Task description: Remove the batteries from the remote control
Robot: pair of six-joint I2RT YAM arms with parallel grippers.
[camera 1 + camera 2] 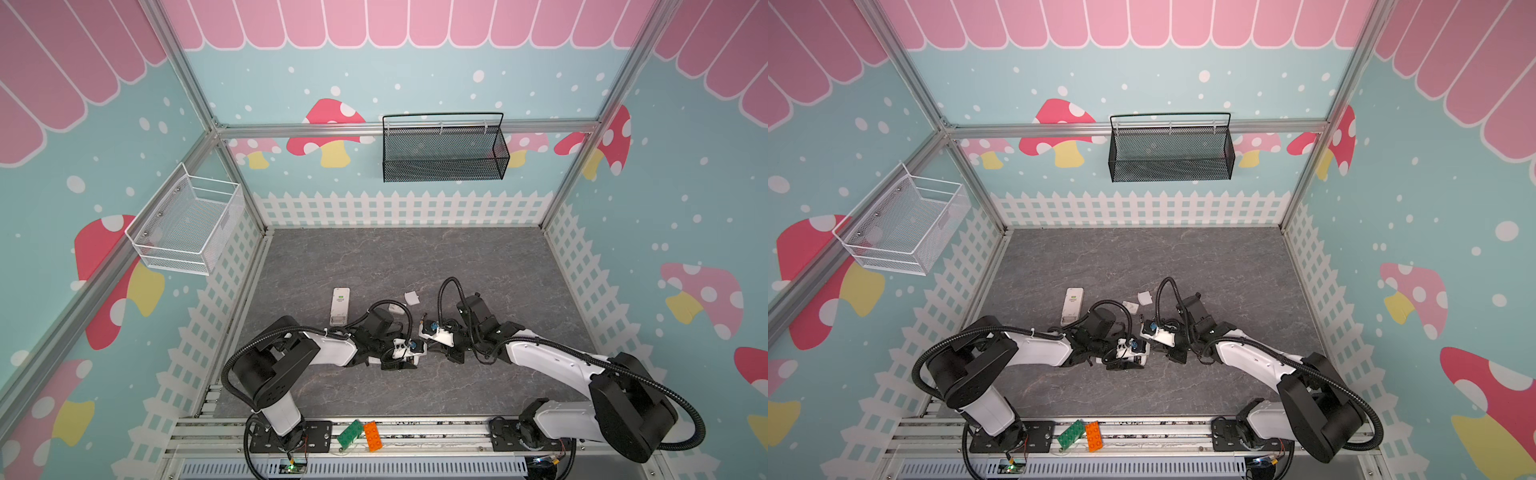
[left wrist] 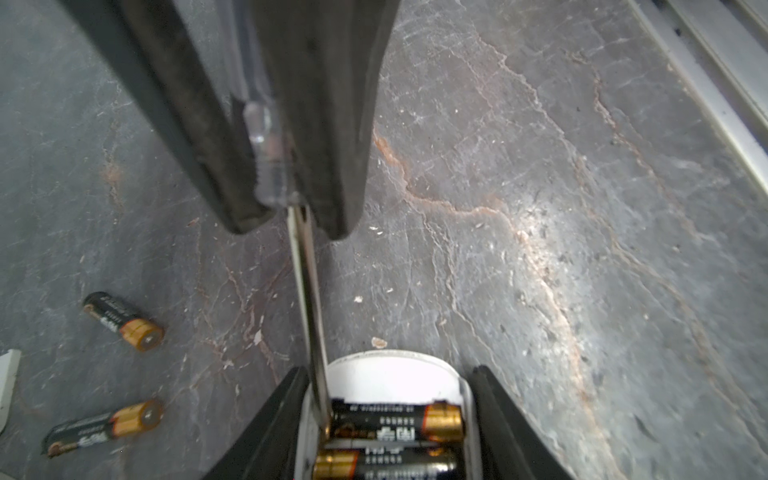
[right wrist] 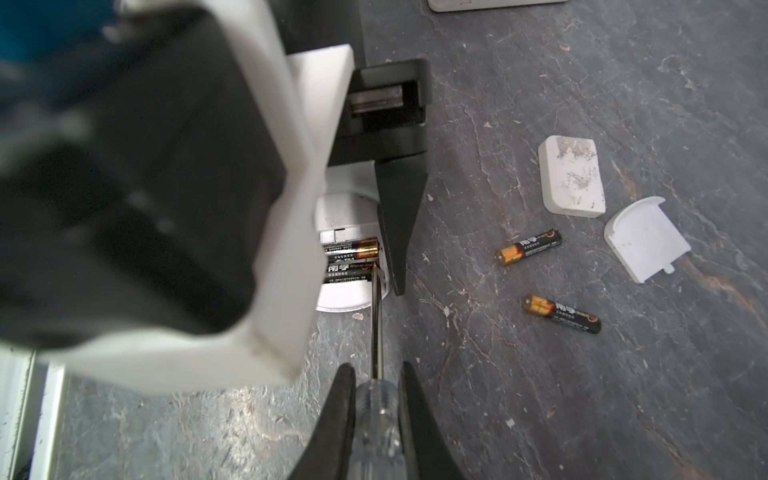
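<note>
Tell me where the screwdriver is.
In the right wrist view, the screwdriver sits clamped in the right gripper, its tip at a battery inside the open remote.

Robotics laboratory test cell. An aluminium extrusion frame (image 1: 407, 128) encloses a grey stone-pattern tabletop (image 1: 415, 257). Printed mushroom-and-fence wall panels (image 1: 374, 75) line it. Two robot arms (image 1: 332, 353) are bolted to a front rail (image 1: 436, 432). A white wire basket (image 1: 187, 232) and a black mesh basket (image 1: 444, 166) hang on the walls.

right hand (image 3: 377, 370) clamps screwdriver (image 3: 377, 328); tip at seated batteries (image 3: 353, 257) in remote (image 3: 345, 301); loose batteries (image 3: 528, 247) beside.
</note>
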